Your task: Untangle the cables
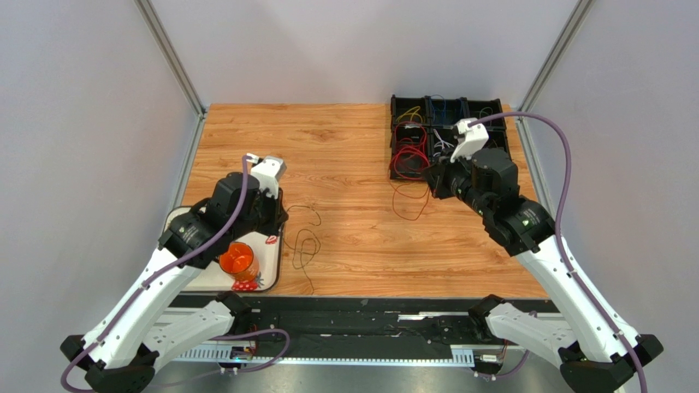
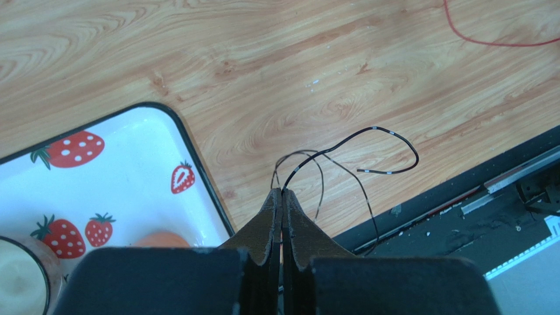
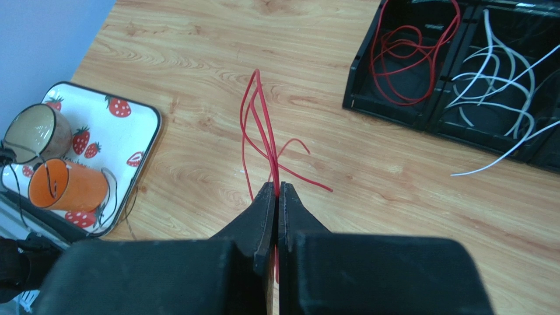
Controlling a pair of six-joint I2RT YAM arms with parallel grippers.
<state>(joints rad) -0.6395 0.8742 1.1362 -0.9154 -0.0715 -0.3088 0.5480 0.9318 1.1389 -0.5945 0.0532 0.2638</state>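
My left gripper (image 2: 282,191) is shut on a thin dark cable (image 2: 384,134) that loops over the wood beside the tray corner. In the top view this gripper (image 1: 277,219) sits at the table's left and the dark cable (image 1: 305,243) trails to its right. My right gripper (image 3: 277,187) is shut on a bunch of red cable (image 3: 253,111) hanging onto the wood. In the top view it (image 1: 435,184) is just in front of the black bin rack (image 1: 447,109), with the red cable (image 1: 410,205) below it. Red cables (image 3: 411,52) and white cables (image 3: 499,79) lie in the bins.
A white strawberry-print tray (image 1: 275,264) lies at the near left with an orange cup (image 1: 239,260) standing upright and a brown cup (image 3: 36,134). A black rail (image 1: 369,315) runs along the near table edge. Grey walls enclose the table.
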